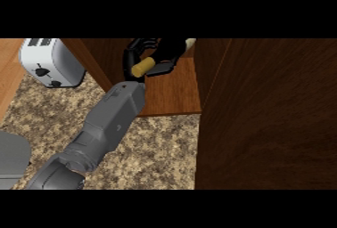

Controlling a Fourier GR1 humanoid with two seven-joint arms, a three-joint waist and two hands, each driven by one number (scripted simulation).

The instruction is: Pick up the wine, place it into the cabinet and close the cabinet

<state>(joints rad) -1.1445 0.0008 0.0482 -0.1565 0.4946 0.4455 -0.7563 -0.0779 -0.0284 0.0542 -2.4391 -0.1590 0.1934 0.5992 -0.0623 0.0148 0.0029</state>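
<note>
**Desk:** Where's the wine (172, 50) now?

**Me:** Inside the cabinet (92, 55), over its shelf (172, 95), close to the cabinet's left wall. My left hand (132, 50) has its fingers curled round it. The right hand I can't see at all.

**Desk:** Which way does it lie?

**Me:** Tipped over, I'd say. The tan cap (140, 69) points out toward the cabinet's open front and the dark body runs back inside. I can't tell whether it touches the shelf.

**Desk:** How will it handle?

**Me:** Glass, I judge: stiff, heavy for its width, smooth and breakable. I'd grip the body, not the neck, and stand it upright before letting go. The door (263, 111) stands open on the cabinet's right.
</note>
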